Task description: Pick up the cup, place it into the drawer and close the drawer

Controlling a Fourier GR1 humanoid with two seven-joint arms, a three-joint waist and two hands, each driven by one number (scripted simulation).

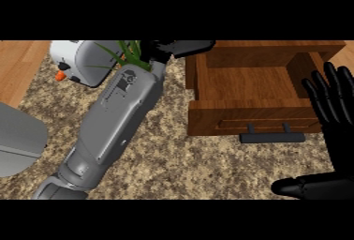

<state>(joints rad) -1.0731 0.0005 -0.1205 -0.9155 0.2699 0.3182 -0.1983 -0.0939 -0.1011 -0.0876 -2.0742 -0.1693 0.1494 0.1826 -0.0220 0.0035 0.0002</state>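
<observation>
Head view looks steeply down on a speckled granite counter (173, 164) with a wooden drawer unit (276, 49) at the far right. Its drawer (242, 84) is pulled out toward the near side, showing a bare wooden floor inside, and a dark bar handle (272, 137) sticks out from the drawer's front panel. No cup can be made out anywhere; if it sits under the left hand, it is hidden.

A grey left forearm (114, 122) runs from the near left up to the far middle, where the left hand (181, 48) lies just beside the drawer's far left corner, over green plant leaves (124, 51). Whether its fingers curl round anything cannot be told. At the right edge the right hand (332, 101) rests released, fingers straight and pointing far, thumb low near the view's lower edge.

A white and grey appliance (79, 61) with an orange part stands at the far left, and a grey rounded object (17, 140) lies at the left edge.
</observation>
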